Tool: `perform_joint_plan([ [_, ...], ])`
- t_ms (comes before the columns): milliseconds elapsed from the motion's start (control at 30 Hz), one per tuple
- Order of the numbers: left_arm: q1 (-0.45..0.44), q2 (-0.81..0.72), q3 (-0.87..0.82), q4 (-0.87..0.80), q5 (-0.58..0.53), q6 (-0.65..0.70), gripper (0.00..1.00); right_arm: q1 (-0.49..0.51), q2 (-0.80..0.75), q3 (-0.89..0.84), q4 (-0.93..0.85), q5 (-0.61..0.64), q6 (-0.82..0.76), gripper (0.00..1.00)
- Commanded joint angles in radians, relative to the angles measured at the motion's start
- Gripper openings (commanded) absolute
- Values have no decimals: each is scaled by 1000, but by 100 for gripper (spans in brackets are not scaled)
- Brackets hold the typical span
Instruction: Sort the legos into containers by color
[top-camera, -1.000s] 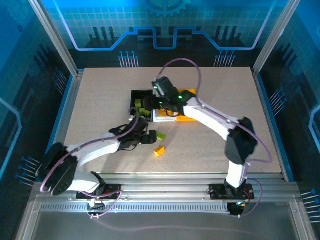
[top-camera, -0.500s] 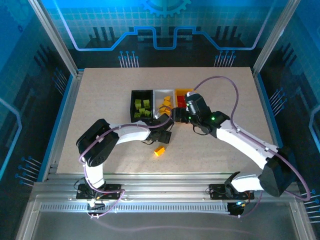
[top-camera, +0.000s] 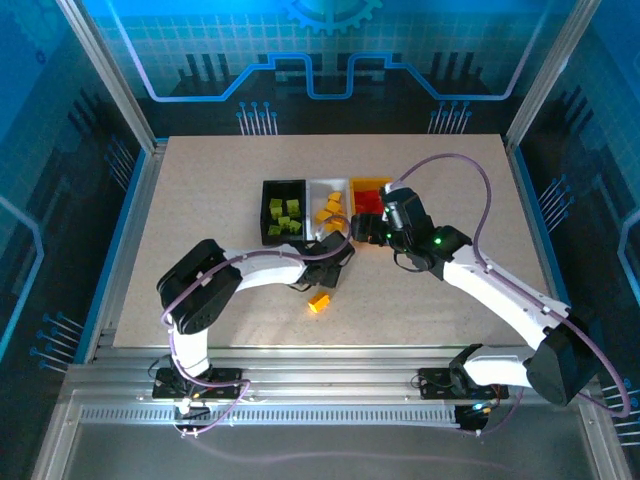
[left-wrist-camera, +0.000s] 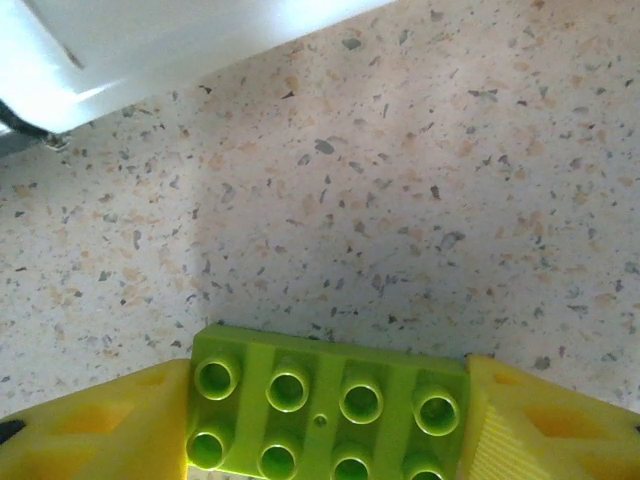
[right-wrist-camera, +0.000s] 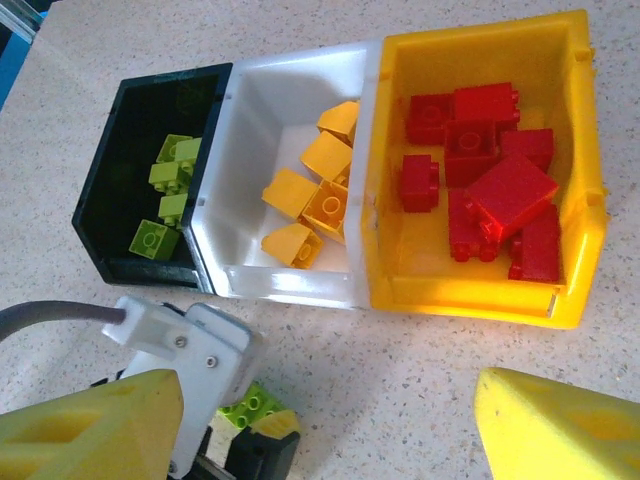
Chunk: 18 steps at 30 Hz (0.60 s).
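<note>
My left gripper (left-wrist-camera: 330, 405) is shut on a lime green lego (left-wrist-camera: 320, 380), held low over the table just in front of the white bin (left-wrist-camera: 150, 40). From above, the left gripper (top-camera: 335, 266) sits below the three bins: black (top-camera: 268, 190), white (top-camera: 318, 185) and yellow (top-camera: 372, 181). The right wrist view has green legos (right-wrist-camera: 165, 190) in the black bin (right-wrist-camera: 100, 200), yellow-orange legos (right-wrist-camera: 315, 190) in the white bin (right-wrist-camera: 290, 110), red legos (right-wrist-camera: 485, 190) in the yellow bin (right-wrist-camera: 480, 290). My right gripper (right-wrist-camera: 325, 400) hangs open and empty before the bins.
One yellow-orange lego (top-camera: 318, 301) lies loose on the table in front of the left gripper. In the right wrist view the left gripper's white body (right-wrist-camera: 190, 350) and its green lego (right-wrist-camera: 250, 405) sit close to my right gripper's left finger (right-wrist-camera: 90, 425).
The right arm has pulled back from over the bins to the right. The left gripper has moved right onto the green lego that lay on the table and has shut on it.
</note>
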<state>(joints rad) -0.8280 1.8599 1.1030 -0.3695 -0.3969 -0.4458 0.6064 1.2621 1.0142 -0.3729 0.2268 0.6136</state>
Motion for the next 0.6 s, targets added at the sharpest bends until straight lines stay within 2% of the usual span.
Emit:
perform_joint_plan([
  [0,-4,-99,-40,-3,-7,-23,59,-16,-19,-9,14,0,17,78],
  [167,10,-253,-38,21,-9,-43,59,-19,-29,-26,7,6,20,78],
  [233,47,-316,-45,27,-11,-51,59,-19,-38,-40,1,-7,20,78],
  [333,160,-374,-48,35,4,-63,60,-12,-35,-61,-23,-35,20,78],
  [467,326,-322,-3,59,55,-72,61,28,-15,-96,-44,-54,9,78],
  [567,387,-227,58,81,85,-76,61,65,-1,-124,-38,-64,7,78],
])
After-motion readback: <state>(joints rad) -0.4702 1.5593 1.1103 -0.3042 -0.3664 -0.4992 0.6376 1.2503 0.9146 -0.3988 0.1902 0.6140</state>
